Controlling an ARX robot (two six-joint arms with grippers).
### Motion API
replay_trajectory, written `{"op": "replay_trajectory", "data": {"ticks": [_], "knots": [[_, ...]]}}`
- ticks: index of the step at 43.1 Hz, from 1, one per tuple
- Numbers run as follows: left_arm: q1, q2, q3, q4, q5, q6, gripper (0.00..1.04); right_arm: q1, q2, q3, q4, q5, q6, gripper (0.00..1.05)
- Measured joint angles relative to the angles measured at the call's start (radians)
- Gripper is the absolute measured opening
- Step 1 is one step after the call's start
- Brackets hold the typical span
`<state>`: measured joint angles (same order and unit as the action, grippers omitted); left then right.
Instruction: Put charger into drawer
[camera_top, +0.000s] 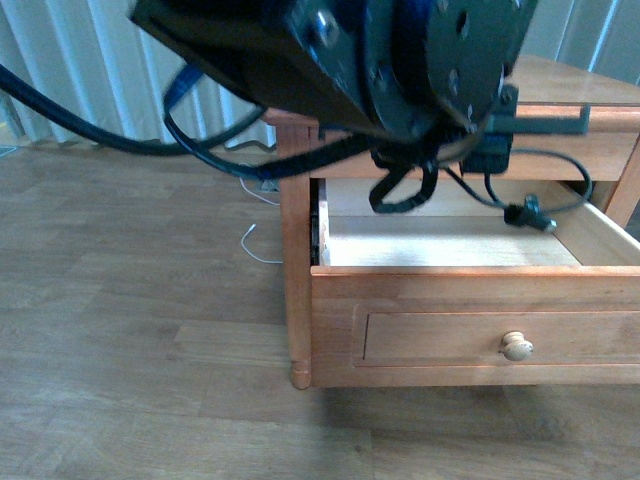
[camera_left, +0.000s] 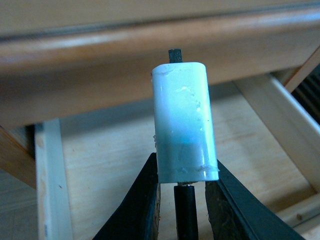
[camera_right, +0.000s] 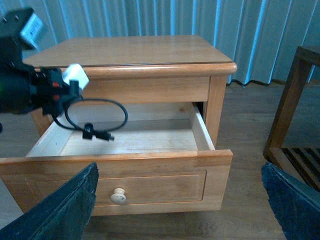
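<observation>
The drawer (camera_top: 470, 300) stands pulled open, with a panel front, a round pale knob (camera_top: 516, 346) and a pale bare inside; it also shows in the right wrist view (camera_right: 130, 172). My left gripper (camera_left: 182, 192) is shut on the white charger (camera_left: 184, 125) and holds it above the open drawer, under the tabletop edge. The right wrist view shows the charger block (camera_right: 76, 75) in the left gripper (camera_right: 62, 90), its black cable (camera_right: 102, 117) looping down into the drawer. The cable (camera_top: 525, 205) also hangs in the front view. My right gripper (camera_right: 180, 210) is open and empty, in front of the drawer front.
The drawer belongs to a honey-brown bedside table (camera_right: 135, 50) on a wood floor. A dark wooden shelf frame (camera_right: 295, 110) stands beside it. A thin white cable (camera_top: 255, 245) lies on the floor by the table leg. Curtains (camera_right: 150, 17) hang behind.
</observation>
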<state>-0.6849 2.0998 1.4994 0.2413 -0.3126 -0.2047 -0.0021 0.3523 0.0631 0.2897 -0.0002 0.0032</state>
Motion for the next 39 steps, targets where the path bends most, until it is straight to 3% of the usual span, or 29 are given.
{"op": "replay_trajectory", "data": {"ticks": [25, 36, 39], "knots": [[0.016, 0.298, 0.258, -0.091, -0.052, -0.094, 0.24, 0.0, 0.0, 0.0, 0.0, 0.0, 0.0, 0.97], [0.028, 0.266, 0.207, -0.045, -0.082, -0.104, 0.73, 0.0, 0.0, 0.0, 0.0, 0.0, 0.0, 0.97], [0.035, 0.232, 0.164, -0.027, -0.085, -0.103, 0.82, 0.0, 0.0, 0.0, 0.0, 0.0, 0.0, 0.97]]}}
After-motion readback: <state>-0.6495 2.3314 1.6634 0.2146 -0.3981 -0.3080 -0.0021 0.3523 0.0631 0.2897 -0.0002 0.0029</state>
